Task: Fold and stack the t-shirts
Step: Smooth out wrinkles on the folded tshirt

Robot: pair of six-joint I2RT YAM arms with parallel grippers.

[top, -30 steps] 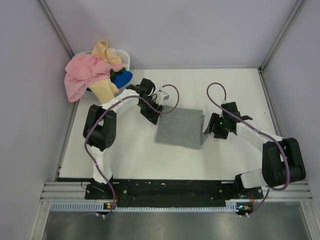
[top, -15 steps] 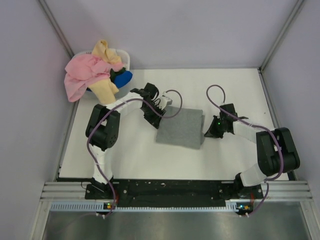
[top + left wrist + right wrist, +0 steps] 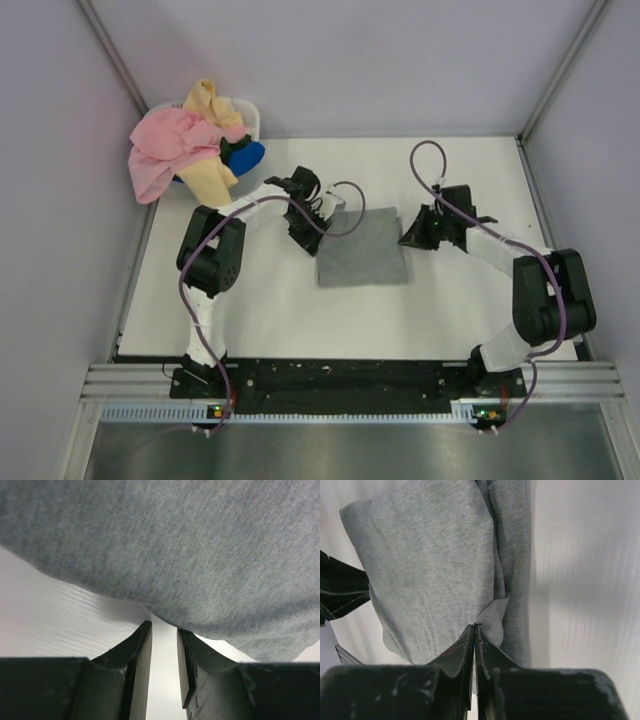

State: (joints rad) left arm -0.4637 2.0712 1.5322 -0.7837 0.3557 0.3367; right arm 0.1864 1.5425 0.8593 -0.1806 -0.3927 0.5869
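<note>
grey t-shirt [image 3: 435,565]: wrist view alone shows right gripper [image 3: 475,628] pinching it

Your right gripper [image 3: 475,627] sits at the lower centre of the frame, its two black fingers [image 3: 452,657] pressed almost together on a small fold of the heather grey t-shirt [image 3: 430,555]. The shirt spreads from there to the upper left, with bunched layers running up the middle. The white table [image 3: 580,580] fills the right side. A black shape [image 3: 340,592] cuts in at the left edge, too cropped to identify.
</note>
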